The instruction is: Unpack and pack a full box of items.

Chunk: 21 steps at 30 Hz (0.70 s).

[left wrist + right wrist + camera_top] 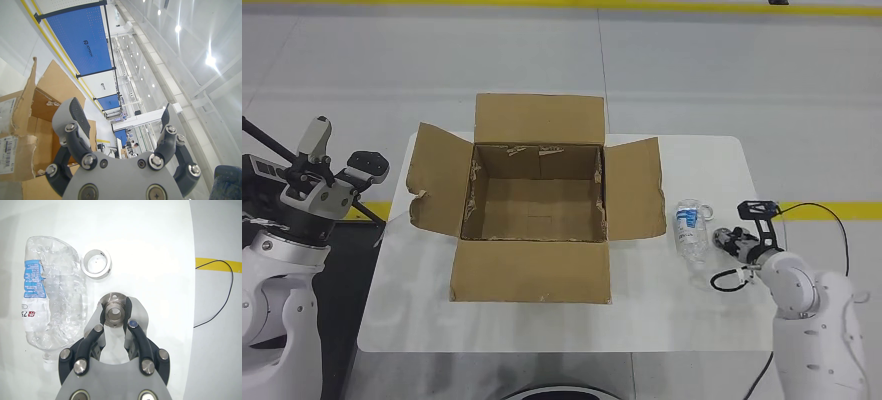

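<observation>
An open cardboard box [532, 270] stands in the middle of the white table [662, 310], flaps spread and its inside bare. To its right lie a crushed clear plastic bottle [56, 298] [691, 231] and a metal ring [97, 263]. My right gripper [115, 307] [729, 243] is down at the table just right of the bottle, opening around a flanged metal bushing [114, 313]. Off the table's left edge, my left gripper [121, 108] [342, 150] is raised and open, holding nothing. The box's torn left flap [24, 106] is beside it.
A thin black cable [229, 291] runs past the table's right edge over a yellow floor line. Bare table surface lies in front of the box and at the right front corner.
</observation>
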Motion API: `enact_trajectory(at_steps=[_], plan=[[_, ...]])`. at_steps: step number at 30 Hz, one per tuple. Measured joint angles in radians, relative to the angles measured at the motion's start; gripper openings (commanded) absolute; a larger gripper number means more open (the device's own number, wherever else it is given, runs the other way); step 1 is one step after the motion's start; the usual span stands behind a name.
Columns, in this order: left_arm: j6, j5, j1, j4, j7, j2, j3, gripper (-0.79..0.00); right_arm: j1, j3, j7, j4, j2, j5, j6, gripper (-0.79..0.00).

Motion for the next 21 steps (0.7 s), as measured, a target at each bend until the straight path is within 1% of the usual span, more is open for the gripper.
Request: enact_trajectory(at_steps=[1,2,4,7,9,10,11,12,13,18,21], plan=[[0.0,0.0,0.0,0.0,0.0,0.0,0.0,0.0,-0.001,0.0,0.0,0.0,0.001,0.001,0.001,-0.56],[0.0,0.0,0.0,0.0,0.0,0.0,0.0,0.0,-0.002,0.0,0.001,-0.001,0.002,0.003,0.002,-0.493],[0.0,0.0,0.0,0.0,0.0,0.0,0.0,0.0,-0.005,0.002,0.001,-0.002,0.005,0.008,0.004,-0.462],[0.0,0.0,0.0,0.0,0.0,0.0,0.0,0.0,-0.01,0.008,0.004,-0.012,0.01,0.016,0.006,-0.449],[0.0,0.0,0.0,0.0,0.0,0.0,0.0,0.0,-0.014,0.012,0.006,-0.029,0.012,0.021,0.01,-0.413],[0.0,0.0,0.0,0.0,0.0,0.0,0.0,0.0,-0.016,0.013,0.008,-0.036,0.014,0.023,0.012,-0.363],[0.0,0.0,0.0,0.0,0.0,0.0,0.0,0.0,-0.018,0.014,0.008,-0.043,0.015,0.025,0.013,-0.243],[0.0,0.0,0.0,0.0,0.0,0.0,0.0,0.0,-0.02,0.016,0.006,-0.054,0.016,0.028,0.014,-0.077],[0.0,0.0,0.0,0.0,0.0,0.0,0.0,0.0,-0.022,0.018,-0.002,-0.065,0.017,0.037,0.014,0.0],[0.0,0.0,0.0,0.0,0.0,0.0,0.0,0.0,-0.049,0.022,-0.054,-0.143,0.018,0.166,-0.029,0.0],[0.0,0.0,0.0,0.0,0.0,0.0,0.0,0.0,-0.053,0.001,-0.035,-0.165,0.02,0.199,-0.044,0.0]])
